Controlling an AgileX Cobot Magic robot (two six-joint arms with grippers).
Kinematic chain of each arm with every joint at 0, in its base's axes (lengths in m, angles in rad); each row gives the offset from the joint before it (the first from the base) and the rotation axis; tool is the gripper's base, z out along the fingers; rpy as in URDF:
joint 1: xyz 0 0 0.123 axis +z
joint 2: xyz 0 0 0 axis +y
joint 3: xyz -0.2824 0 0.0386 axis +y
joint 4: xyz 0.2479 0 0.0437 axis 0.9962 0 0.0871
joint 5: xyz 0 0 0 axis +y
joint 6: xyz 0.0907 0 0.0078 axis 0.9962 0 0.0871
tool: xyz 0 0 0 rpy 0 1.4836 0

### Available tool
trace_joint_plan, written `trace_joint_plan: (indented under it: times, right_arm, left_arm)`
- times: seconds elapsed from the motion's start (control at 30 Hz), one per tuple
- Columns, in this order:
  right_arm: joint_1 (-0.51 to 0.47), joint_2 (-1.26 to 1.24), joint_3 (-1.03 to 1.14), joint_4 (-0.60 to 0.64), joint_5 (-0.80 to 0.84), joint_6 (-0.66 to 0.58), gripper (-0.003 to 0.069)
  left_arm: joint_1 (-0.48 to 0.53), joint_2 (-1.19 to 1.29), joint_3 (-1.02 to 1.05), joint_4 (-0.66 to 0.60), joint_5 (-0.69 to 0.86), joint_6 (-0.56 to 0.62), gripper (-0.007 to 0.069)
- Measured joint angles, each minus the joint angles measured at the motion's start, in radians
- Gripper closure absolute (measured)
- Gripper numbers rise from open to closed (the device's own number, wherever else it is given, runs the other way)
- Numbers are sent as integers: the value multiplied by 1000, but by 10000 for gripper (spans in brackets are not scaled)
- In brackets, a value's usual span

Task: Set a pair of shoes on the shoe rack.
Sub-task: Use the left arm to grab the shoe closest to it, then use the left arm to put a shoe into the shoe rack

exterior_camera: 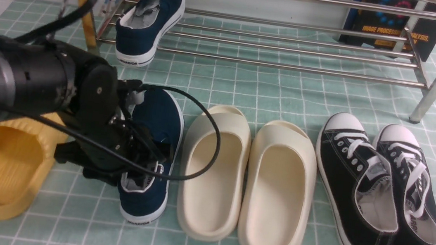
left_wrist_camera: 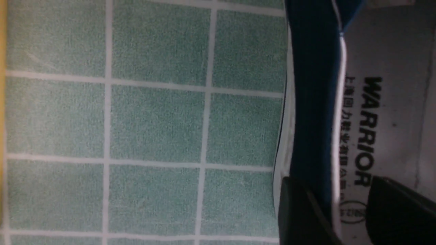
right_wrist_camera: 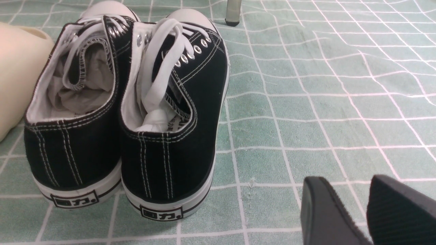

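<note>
One navy slip-on shoe (exterior_camera: pixel 146 26) leans tilted on the low bars at the left end of the steel shoe rack (exterior_camera: pixel 296 24), heel towards me. The other navy shoe (exterior_camera: pixel 158 132) lies on the green checked cloth between yellow and cream slides. My left gripper (exterior_camera: pixel 140 161) is down at this shoe's heel opening. In the left wrist view its jaws (left_wrist_camera: pixel 335 183) stand astride the shoe's navy side wall (left_wrist_camera: pixel 313 102), one finger outside, one over the "WARRIOR" insole, with a gap showing. My right gripper (right_wrist_camera: pixel 351 180) hovers low over bare cloth, slightly open and empty.
Two cream foam slides (exterior_camera: pixel 212 167) lie right of the navy shoe. A pair of black lace-up sneakers (exterior_camera: pixel 357 177) stands at the right, also in the right wrist view (right_wrist_camera: pixel 170 119). Yellow slides (exterior_camera: pixel 9 163) lie at the left. A dark book (exterior_camera: pixel 392 27) stands behind the rack.
</note>
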Motion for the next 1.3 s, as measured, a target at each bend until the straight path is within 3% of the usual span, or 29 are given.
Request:
trace_joint_plan:
  times: [0.13,0.27,0.6,0.83,1.13,1.3]
  right_arm:
    - [0,0,0,0,0,0,419]
    - [0,0,0,0,0,0,419]
    - [0,0,0,0,0,0,419]
    - [0,0,0,0,0,0,419]
    - [0,0,0,0,0,0,419]
    - [0,0,0,0,0,0,419]
  left_arm:
    - [0,33,1,7,-7,-1,424]
    - [0,36,-27,41,22,-3,625]
    - [0,21,-411,59,214,87,629]
    - [55,209,-734,0,422,167,629]
    - [129,458,-967,-22,482,219,629]
    - [126,475,-1020,-35,531,259,629]
